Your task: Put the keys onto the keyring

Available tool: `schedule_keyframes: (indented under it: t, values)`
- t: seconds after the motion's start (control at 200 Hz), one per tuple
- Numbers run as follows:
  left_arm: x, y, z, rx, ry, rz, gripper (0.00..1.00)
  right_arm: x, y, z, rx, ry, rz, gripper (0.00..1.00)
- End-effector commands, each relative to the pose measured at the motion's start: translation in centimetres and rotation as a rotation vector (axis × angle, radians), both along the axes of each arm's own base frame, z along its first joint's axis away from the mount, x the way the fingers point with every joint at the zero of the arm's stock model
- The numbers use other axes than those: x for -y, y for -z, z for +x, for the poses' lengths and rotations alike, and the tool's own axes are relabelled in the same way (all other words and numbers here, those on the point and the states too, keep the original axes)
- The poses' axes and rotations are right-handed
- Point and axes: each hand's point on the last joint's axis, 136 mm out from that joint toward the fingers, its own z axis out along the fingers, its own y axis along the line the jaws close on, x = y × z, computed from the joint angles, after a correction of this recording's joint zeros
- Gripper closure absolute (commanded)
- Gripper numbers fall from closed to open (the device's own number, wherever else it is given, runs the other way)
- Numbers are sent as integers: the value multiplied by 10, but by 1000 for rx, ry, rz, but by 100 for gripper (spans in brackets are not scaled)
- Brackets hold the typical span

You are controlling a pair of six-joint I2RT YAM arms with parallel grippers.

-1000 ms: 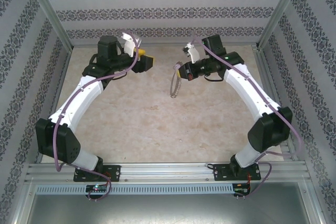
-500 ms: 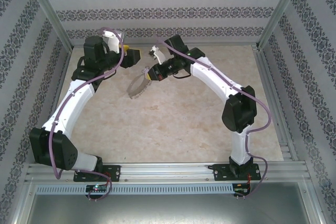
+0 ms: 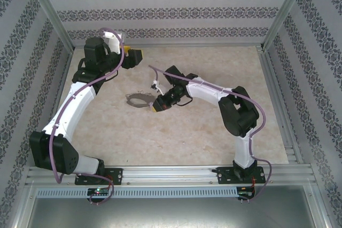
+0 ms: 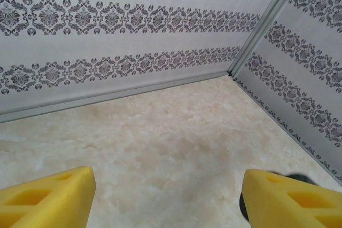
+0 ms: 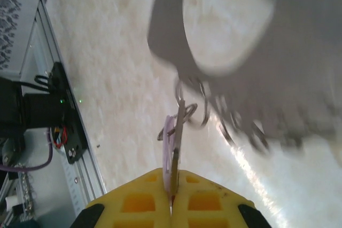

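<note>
- At mid surface [image 3: 214, 137], my right gripper [image 5: 171, 179] is clamped on the key [image 5: 179, 132], beside the keyring [image 3: 139, 100].
- My left gripper [image 4: 168, 196] hangs with jaws apart.

Matt yellow plastic is seen on the right gripper [image 5: 171, 181]. Just ahead of its tips, the key [image 5: 179, 126] looks like thin dull metal, while the ring [image 5: 166, 36] beyond is grey, its finish blurred. The table [image 4: 176, 132] is finished smooth and marble-like, with a faint sheen.

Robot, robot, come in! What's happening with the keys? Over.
Left gripper open, empty. Right gripper shut on key, keyring right at its tips. Nothing in the way.
</note>
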Motion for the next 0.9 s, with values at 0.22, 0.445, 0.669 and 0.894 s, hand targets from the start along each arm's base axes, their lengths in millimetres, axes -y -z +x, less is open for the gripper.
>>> schedule_keyframes:
  t: [0.22,0.445,0.669,0.894]
  values:
    - [0,-6,8,14,-2,-60,26,13,-2,-32,-22,-48,11,100]
    - [-1,-7,9,17,-5,-65,25,23,30,-51,-107,-65,-59,100]
    - [-1,-5,10,15,-6,-65,25,24,57,-73,-157,-91,-120,100]
    - [0,-5,11,16,-6,-71,24,26,79,-98,-210,-124,-164,100]
